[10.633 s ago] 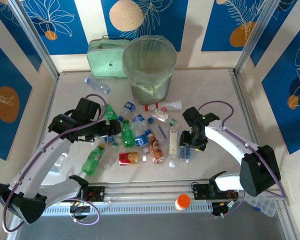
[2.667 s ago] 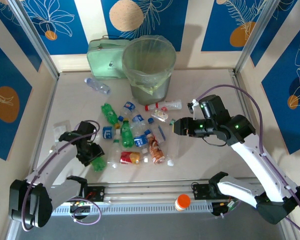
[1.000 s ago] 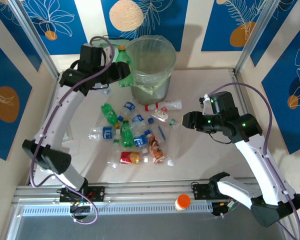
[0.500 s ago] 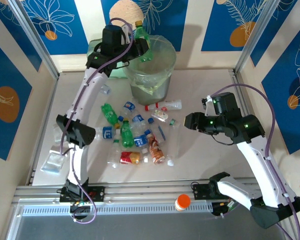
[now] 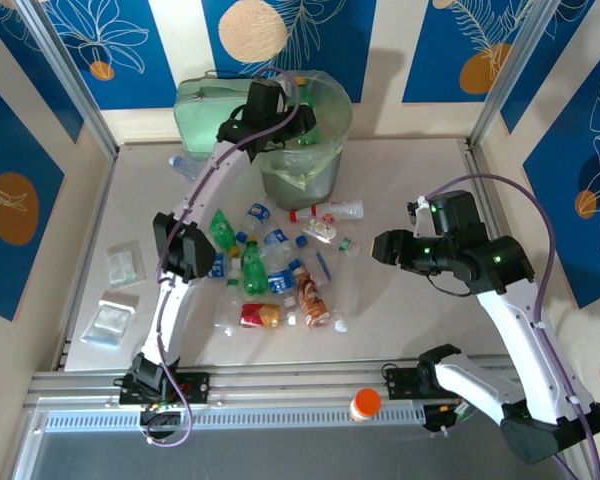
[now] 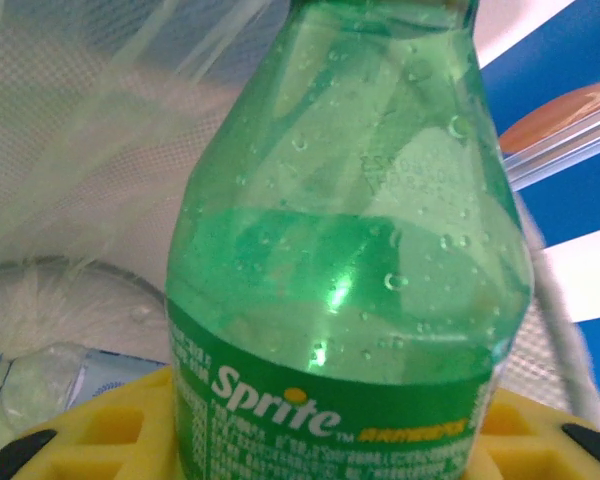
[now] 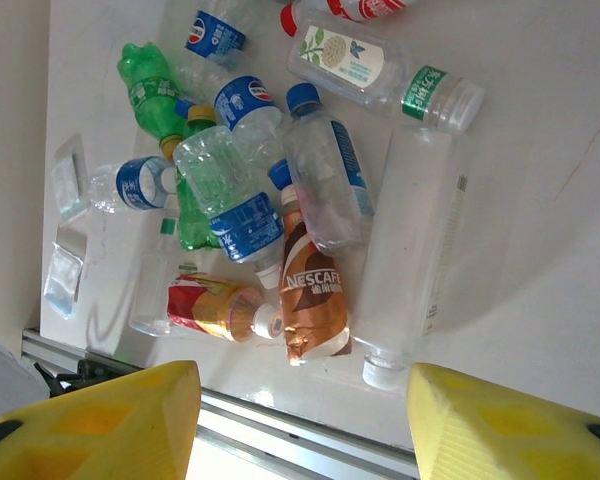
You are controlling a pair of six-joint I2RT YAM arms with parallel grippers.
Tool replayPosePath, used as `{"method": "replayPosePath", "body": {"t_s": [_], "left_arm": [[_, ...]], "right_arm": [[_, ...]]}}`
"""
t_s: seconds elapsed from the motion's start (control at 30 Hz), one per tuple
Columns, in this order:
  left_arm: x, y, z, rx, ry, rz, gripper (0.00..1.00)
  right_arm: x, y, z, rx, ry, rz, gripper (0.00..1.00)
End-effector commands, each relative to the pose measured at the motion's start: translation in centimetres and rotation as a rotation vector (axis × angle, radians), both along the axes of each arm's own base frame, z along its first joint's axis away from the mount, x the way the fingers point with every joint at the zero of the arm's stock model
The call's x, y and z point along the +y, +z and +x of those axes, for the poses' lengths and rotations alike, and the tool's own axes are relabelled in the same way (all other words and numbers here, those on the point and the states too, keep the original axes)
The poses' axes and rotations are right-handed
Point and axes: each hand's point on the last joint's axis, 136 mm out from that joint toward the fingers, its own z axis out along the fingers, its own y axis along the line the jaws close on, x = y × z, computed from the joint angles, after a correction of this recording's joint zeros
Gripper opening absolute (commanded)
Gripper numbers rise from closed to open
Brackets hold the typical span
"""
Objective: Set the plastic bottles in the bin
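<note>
My left gripper (image 5: pixel 294 112) hangs over the mouth of the bin (image 5: pixel 326 158), shut on a green Sprite bottle (image 6: pixel 350 250) that sits between its yellow fingers (image 6: pixel 90 440). Below it, the bin's pale liner (image 6: pixel 80 130) shows, with a clear blue-labelled bottle (image 6: pixel 50 375) on the bottom. Several plastic bottles (image 5: pixel 280 265) lie in a loose pile mid-table, among them green ones (image 5: pixel 220 228) and a brown Nescafe one (image 7: pixel 315 295). My right gripper (image 5: pixel 380 247) hovers open above the pile's right side, nothing between its fingers (image 7: pixel 110 415). Beneath it lies a tall clear bottle (image 7: pixel 410 260).
A flat mint-green case (image 5: pixel 208 118) stands left of the bin, with a clear bottle (image 5: pixel 195 170) in front of it. Two plastic bags (image 5: pixel 120 265) lie at the left. An orange-capped white jar (image 5: pixel 365 404) stands on the front rail.
My left arm has carried the green bottle to the right, from beside the bin's left rim to over its opening. The right arm has hardly moved.
</note>
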Motion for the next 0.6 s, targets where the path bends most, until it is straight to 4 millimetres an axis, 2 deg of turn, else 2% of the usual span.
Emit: {"method": "replayPosePath", "body": {"t_s": [0.0,0.13,0.27,0.43,0.57], "left_arm": [[-0.3,-0.1,-0.3,-0.026,0.006,0.067,0.36],[0.1,-1.2,-0.3,0.002,0.02,0.09,0.57],[0.4,-0.8,-0.4,-0.006,0.029,0.099,0.71],[0.8,0.9,-0.8,-0.033,0.033,0.102,0.77],[1.1,2.4,-1.4,-0.057,0.031,0.098,0.78]], "right_arm": [[-0.1,-0.1,-0.8,0.008,0.013,0.011,0.57],[-0.1,-0.1,-0.8,0.002,0.012,0.014,0.57],[-0.1,0.3,-0.8,-0.012,0.01,0.018,0.57],[-0.3,1.0,-0.7,-0.032,0.004,0.023,0.57],[-0.2,1.4,-0.7,-0.041,0.004,0.031,0.57]]}}
